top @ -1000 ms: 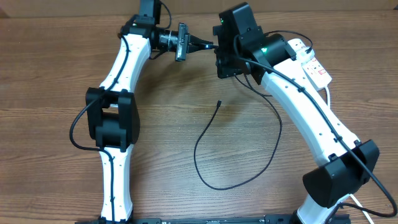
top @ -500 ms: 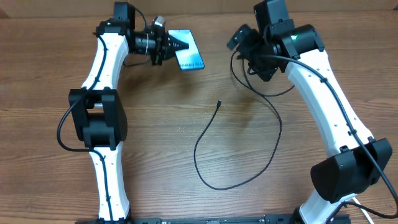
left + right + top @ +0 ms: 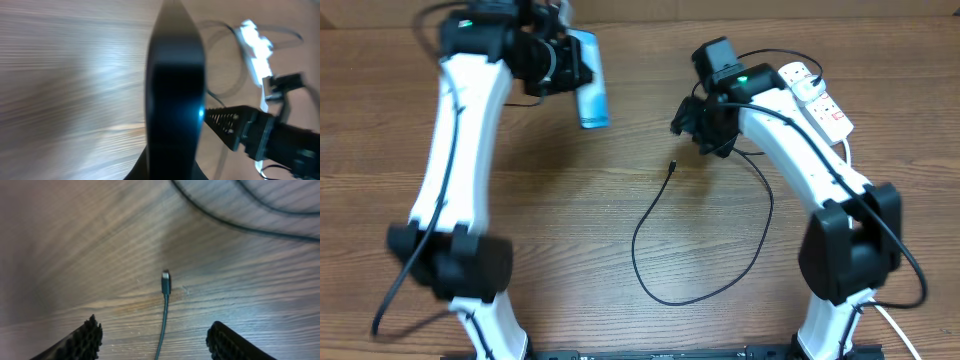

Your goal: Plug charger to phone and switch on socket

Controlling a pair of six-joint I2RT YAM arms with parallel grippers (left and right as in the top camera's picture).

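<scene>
Your right gripper (image 3: 155, 328) hangs with fingers spread. The connector of the charger (image 3: 166, 283) lies on the table (image 3: 75, 255) just ahead of it, centred between them, with the cable running back toward the wrist. Your left gripper (image 3: 563, 62) pinches the phone (image 3: 590, 96) well off to the side, so the right arm is nearer, and bare wood lies all round the tip.
</scene>
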